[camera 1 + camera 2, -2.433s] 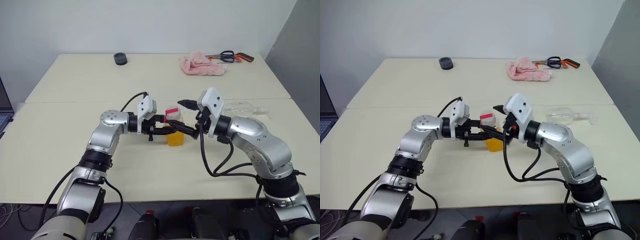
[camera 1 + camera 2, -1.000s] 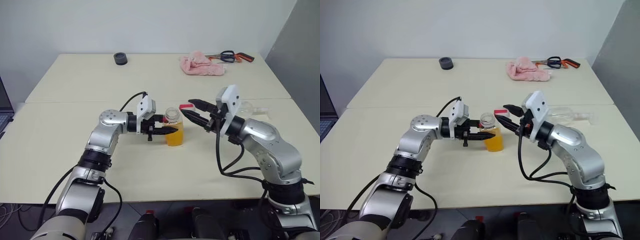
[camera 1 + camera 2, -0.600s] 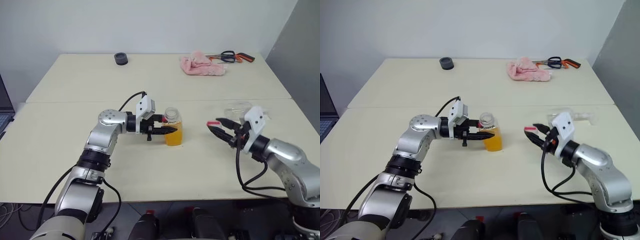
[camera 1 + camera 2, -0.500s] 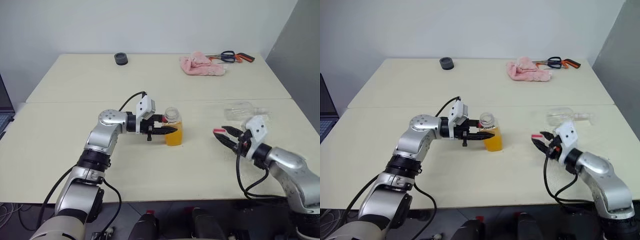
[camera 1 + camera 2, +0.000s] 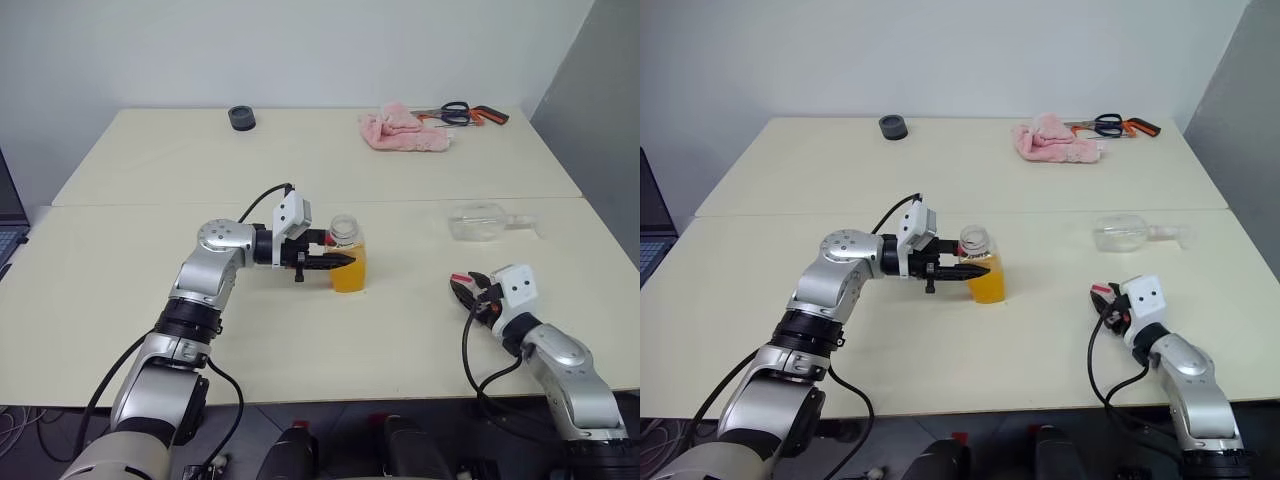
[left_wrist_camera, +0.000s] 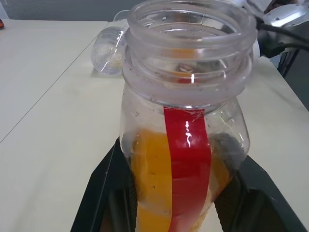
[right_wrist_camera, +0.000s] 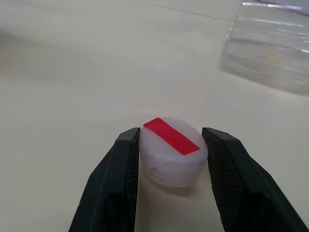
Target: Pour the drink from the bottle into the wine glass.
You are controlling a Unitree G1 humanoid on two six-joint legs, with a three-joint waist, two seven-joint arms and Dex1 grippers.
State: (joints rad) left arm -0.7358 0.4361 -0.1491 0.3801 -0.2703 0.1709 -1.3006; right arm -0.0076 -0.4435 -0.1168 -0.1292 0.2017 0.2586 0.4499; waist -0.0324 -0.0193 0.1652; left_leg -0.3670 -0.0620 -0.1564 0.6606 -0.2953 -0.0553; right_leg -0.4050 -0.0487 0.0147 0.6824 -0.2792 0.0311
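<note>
The bottle [image 5: 348, 262] stands upright and uncapped in the middle of the near table, its red stripe facing the left wrist view. The orange drink [image 5: 349, 276] fills its lower part. My left gripper [image 5: 340, 259] is shut on the bottle's body from the left. The white cap with a red stripe [image 7: 172, 150] sits between the fingers of my right gripper [image 5: 462, 284], which is shut on it low at the table surface, front right. Whether the cap touches the table I cannot tell. The wine glass [image 5: 478, 221] lies on its side beyond the right gripper.
A pink cloth [image 5: 402, 131] and scissors [image 5: 465, 112] lie at the far right of the back table. A small black round object [image 5: 240, 117] sits at the far left. A seam [image 5: 150, 205] runs between the two tables. A laptop edge [image 5: 8, 215] shows at the left.
My right gripper has carried the cap down and to the right, away from the bottle's mouth, to the table about midway between the seam and the front edge. The left gripper and bottle have stayed put.
</note>
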